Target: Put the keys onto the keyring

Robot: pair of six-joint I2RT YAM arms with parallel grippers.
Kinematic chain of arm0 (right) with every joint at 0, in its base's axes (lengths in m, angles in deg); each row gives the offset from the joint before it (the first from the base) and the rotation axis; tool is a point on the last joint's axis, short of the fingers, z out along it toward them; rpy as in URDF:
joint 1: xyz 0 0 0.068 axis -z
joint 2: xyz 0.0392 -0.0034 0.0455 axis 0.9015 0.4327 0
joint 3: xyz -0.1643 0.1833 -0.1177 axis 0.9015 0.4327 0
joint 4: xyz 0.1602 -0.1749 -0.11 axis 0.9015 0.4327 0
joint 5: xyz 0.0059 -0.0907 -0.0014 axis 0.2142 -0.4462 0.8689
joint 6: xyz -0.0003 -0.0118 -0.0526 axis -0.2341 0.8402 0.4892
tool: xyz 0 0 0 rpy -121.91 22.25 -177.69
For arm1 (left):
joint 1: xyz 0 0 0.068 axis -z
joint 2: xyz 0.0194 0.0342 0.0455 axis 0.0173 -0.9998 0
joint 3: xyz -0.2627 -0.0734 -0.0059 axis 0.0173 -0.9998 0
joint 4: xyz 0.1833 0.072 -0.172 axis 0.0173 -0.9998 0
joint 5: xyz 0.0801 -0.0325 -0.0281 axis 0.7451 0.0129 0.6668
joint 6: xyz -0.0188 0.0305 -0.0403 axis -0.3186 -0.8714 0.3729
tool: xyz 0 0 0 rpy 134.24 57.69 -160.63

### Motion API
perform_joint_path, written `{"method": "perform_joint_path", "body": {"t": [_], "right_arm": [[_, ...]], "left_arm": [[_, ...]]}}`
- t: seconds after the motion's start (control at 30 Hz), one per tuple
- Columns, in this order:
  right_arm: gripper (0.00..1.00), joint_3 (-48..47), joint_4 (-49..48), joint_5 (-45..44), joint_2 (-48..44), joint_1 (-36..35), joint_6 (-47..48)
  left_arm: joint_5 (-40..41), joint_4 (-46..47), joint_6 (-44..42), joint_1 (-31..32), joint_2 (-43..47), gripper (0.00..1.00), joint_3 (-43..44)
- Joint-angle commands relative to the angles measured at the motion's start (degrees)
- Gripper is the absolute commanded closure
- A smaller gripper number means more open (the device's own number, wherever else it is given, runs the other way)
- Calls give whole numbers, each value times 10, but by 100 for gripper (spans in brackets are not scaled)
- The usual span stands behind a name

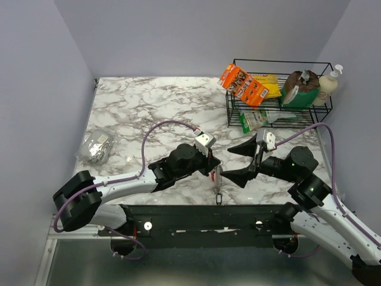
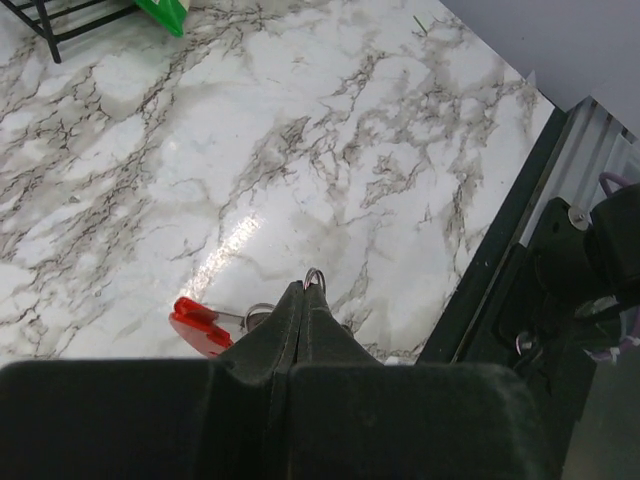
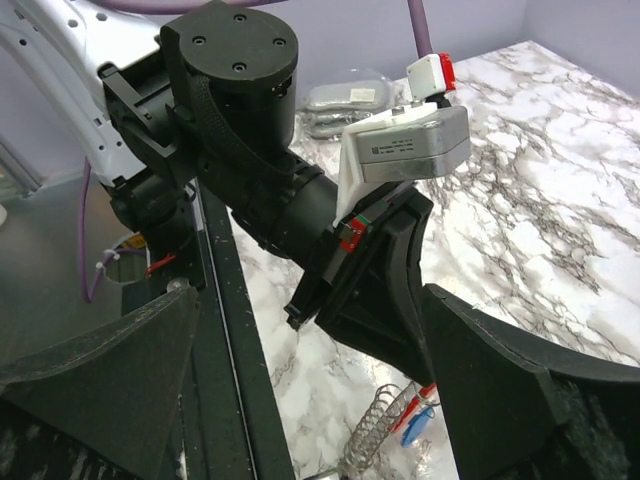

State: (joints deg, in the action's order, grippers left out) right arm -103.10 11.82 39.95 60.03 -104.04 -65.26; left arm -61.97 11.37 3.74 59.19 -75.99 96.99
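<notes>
- Step in hand, as I judge it: bringing the keyring to the open right tool to hand it over. No threading shows yet.
- The left tool is fully closed. In its wrist view a small metal loop sticks out at its tips, which I take for the keyring's end.
- The keyring trails from those tips toward the near edge of the bench. Whether its lower end hangs or rests on the bench I cannot tell.
- The red piece sits just beside the left tool's tips. A blue key lies against it by the coiled strip. Any other keys are too small to make out.
- The right tool is spread wide and holds nothing. It faces the left tool, with the keyring's upper end between its fingers' reach.
- Next move, likely: the left tool opens to let go of the keyring.
- The bench is glossy white marble with grey veins and a glare patch.
- A wire rack with packets and a bottle stands in the far right corner. A foil lump lies far left. Plain lilac walls close three sides.
</notes>
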Motion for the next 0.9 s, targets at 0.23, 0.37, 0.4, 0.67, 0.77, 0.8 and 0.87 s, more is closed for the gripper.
{"method": "perform_joint_path", "body": {"t": [0.23,0.37,0.4,0.67,0.77,0.8,0.87], "right_arm": [[0,-7,23,-27,-8,0,2],[0,-7,31,-36,-13,0,3],[0,-6,32,-38,-14,0,3],[0,-3,43,-48,-22,0,5],[0,-2,45,-50,-22,-1,6],[0,-2,45,-52,-24,0,5],[0,-2,47,-53,-24,-1,6]], "left_arm": [[35,82,12,-21,-150,100,69],[20,86,22,-24,-213,100,113],[20,83,25,-25,-238,100,123],[9,45,53,-33,-343,100,214],[-2,38,51,-34,-374,100,236],[-4,38,50,-35,-385,100,240],[-12,47,47,-36,-391,94,242]]}}
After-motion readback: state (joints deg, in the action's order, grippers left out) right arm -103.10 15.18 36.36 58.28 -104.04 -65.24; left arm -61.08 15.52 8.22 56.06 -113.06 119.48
